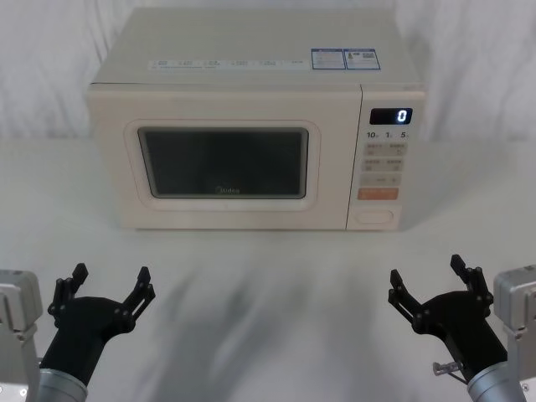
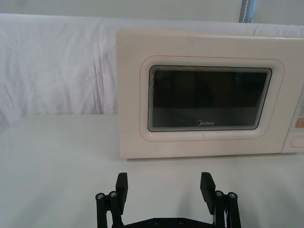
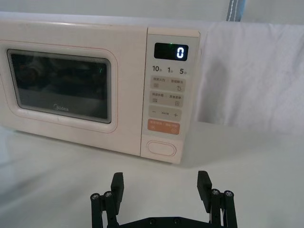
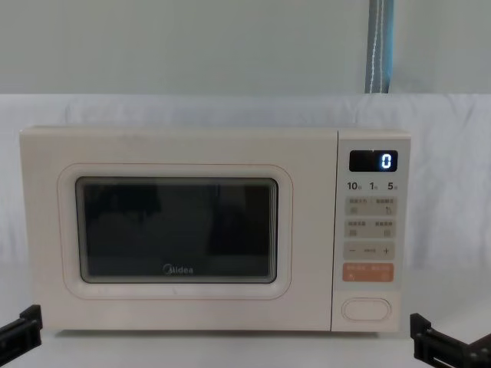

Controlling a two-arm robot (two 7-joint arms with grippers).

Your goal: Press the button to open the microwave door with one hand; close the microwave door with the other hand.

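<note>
Left gripper (image 1: 109, 282): fingers spread wide and holding nothing, it hangs low over the table in front of the microwave, well short of it and off the door's left end. Its own wrist camera shows the two black fingers (image 2: 122, 186) apart with bare tabletop between them.
Right gripper (image 1: 430, 278): just as wide open and just as empty, hanging in front of the microwave's right end, roughly in line with the key panel and well clear of it. From the right wrist, its fingers (image 3: 204, 185) stand parted with the panel straight ahead.
Microwave (image 1: 251, 75): cream box sitting square on the white table (image 1: 268, 276), front facing both grippers.
Microwave door (image 1: 117, 167): shut flush, covering the microwave's front from the left edge to the key panel, with the dark window and Midea logo in it.
Button (image 1: 373, 217): cream oval at the very bottom of the key panel, at the microwave's lower right corner, directly under the orange key (image 1: 378, 193); nothing touches it.
Display (image 1: 390, 116): at the top of the panel, showing 0.
Backdrop: white cloth (image 1: 50, 67) drapes behind the microwave.
</note>
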